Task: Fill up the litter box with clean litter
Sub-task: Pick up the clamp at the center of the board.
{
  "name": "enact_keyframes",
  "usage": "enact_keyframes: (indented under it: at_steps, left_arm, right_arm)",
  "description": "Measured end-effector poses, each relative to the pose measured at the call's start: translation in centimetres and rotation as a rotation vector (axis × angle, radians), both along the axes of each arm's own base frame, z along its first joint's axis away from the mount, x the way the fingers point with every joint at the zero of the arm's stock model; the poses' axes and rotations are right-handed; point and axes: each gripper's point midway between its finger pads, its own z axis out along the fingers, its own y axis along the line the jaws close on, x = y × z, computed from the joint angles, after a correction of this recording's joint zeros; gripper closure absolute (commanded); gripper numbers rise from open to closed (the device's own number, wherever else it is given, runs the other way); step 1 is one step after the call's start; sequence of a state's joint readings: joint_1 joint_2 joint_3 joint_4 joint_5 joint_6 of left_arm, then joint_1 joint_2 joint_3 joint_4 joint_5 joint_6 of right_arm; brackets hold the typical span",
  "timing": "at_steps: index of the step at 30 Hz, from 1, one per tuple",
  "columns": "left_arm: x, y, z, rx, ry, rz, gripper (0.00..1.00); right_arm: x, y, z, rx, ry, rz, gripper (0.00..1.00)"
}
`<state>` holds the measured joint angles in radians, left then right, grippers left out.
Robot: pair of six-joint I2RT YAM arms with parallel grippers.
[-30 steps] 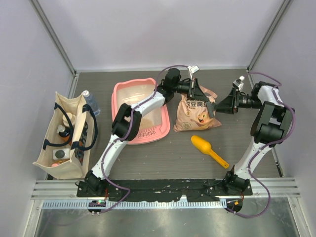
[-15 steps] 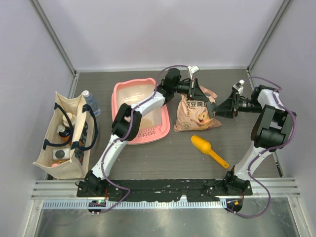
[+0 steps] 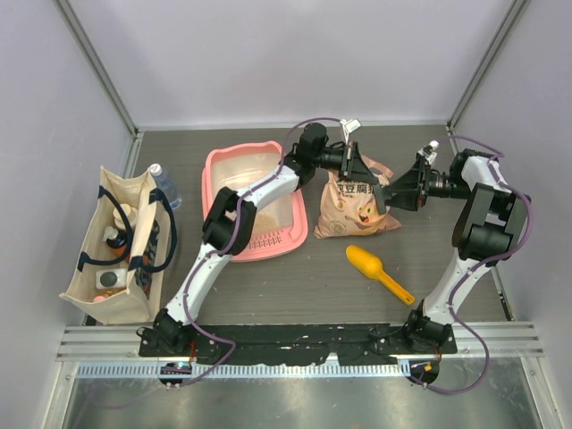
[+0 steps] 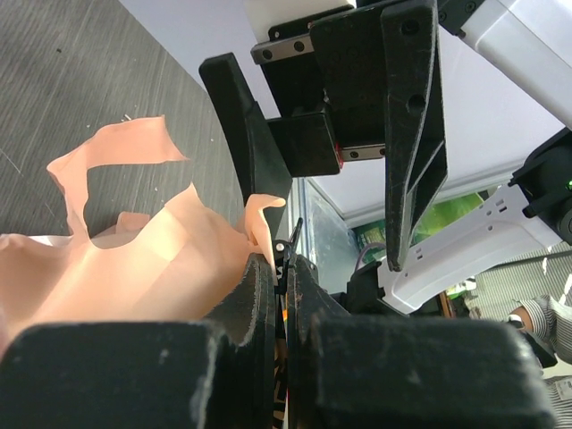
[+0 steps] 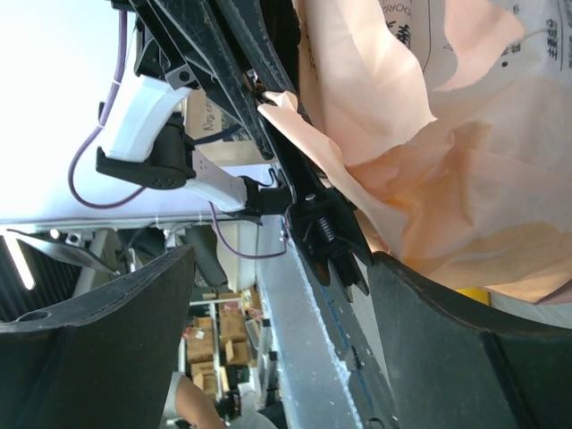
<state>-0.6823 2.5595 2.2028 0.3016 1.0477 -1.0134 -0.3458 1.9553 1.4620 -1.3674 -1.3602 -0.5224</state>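
The pink litter box (image 3: 213, 192) lies left of centre, grille strip at its near end; its inner floor looks pale beige, and I cannot make out clean litter granules from here. The peach litter bag (image 3: 359, 213) stands right of it. My left gripper (image 3: 360, 172) is shut on the bag's torn top edge (image 4: 161, 259), pinched between its jaws (image 4: 284, 261). My right gripper (image 3: 393, 191) is open wide, just right of the bag's top, fingers (image 5: 98, 344) apart, facing the left gripper (image 5: 313, 210) and the bag (image 5: 429, 143). The bag's contents are hidden.
A yellow-orange scoop (image 3: 378, 271) lies in front of the bag. A beige tote bag (image 3: 121, 246) with items stands at the far left, a clear bottle (image 3: 165, 186) behind it. The left arm crosses over the litter box.
My right gripper has moved left, closer to the bag's top and the left gripper. The left gripper, bag and box have not moved.
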Motion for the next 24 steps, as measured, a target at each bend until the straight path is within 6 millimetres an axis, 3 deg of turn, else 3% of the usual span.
enact_keyframes:
  at_steps: [4,7,16,17,20,24]
  left_arm:
    - [0.0,0.0,0.0,0.003,0.002,-0.001,1.0]
    - [-0.1,0.0,-0.1,0.011,0.006,-0.001,1.0]
    - [0.0,0.0,0.0,0.019,0.0,-0.006,1.0]
    - [0.0,0.0,0.0,0.019,0.001,-0.007,1.0]
    - [0.0,0.0,0.0,0.021,0.003,-0.01,1.0]
    - [0.0,0.0,-0.2,0.029,0.015,-0.008,1.0]
  right_arm:
    - [0.8,-0.3,-0.2,-0.019,-0.08,0.016,0.17]
    - [1.4,-0.2,-0.7,-0.026,-0.133,0.037,0.32]
    - [2.3,0.2,-1.6,-0.042,-0.193,0.073,0.51]
    - [2.4,0.3,-1.6,-0.044,-0.198,0.075,0.57]
    - [2.4,0.3,-1.8,-0.052,-0.206,0.08,0.65]
    - [2.4,0.3,-1.8,-0.051,-0.22,0.08,0.67]
